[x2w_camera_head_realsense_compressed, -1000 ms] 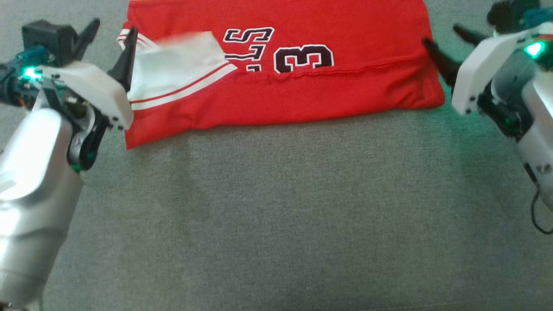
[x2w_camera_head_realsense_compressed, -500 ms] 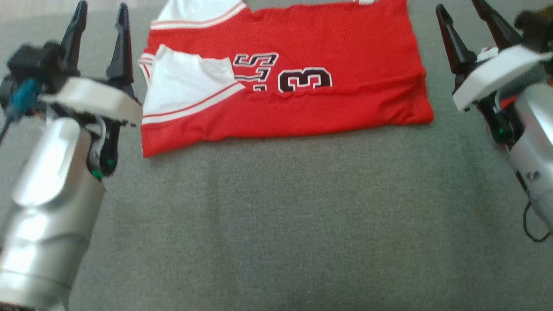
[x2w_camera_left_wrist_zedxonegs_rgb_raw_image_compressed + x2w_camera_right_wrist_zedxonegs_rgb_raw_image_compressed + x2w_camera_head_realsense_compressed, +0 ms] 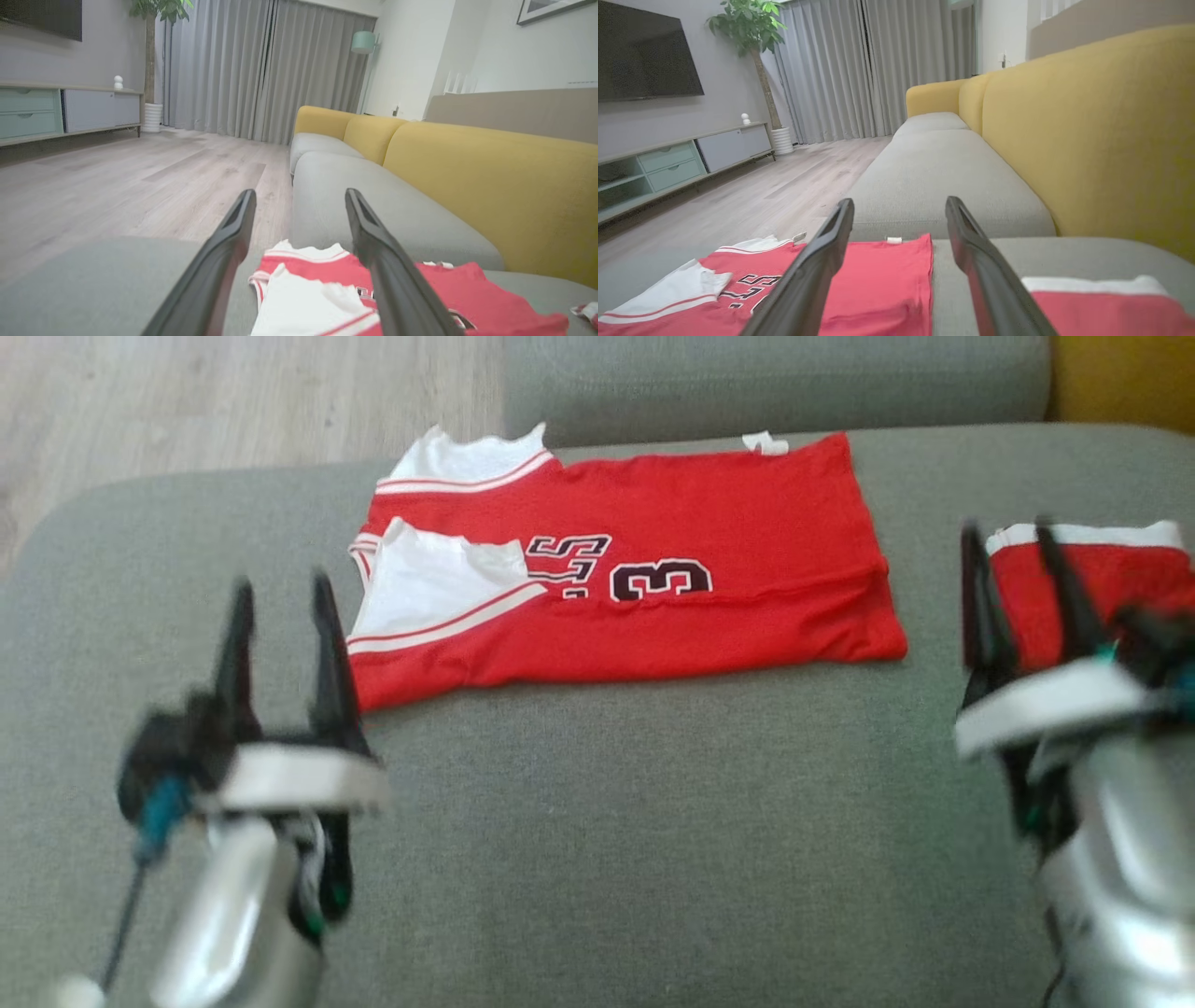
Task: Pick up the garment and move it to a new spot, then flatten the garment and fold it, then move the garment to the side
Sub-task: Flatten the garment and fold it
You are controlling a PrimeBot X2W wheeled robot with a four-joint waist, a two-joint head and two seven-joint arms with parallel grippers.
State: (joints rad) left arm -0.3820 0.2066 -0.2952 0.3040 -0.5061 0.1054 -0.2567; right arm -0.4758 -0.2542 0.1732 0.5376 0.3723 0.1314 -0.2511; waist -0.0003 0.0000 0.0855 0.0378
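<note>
Hovering with the left gripper (image 3: 283,586) parted by a moderate gap and gripping nothing, near the near-left corner of the red basketball jersey (image 3: 709,513). Holding the right gripper (image 3: 1008,534) likewise apart and empty, off the jersey's right edge, in front of a second folded red garment (image 3: 1120,579) with white trim. Lying folded into a flat band across the far middle of the grey sofa seat (image 3: 653,821), showing black numerals and a white sleeve panel. Bordering a yellow backrest (image 3: 1087,116) and wooden floor (image 3: 233,401).
</note>
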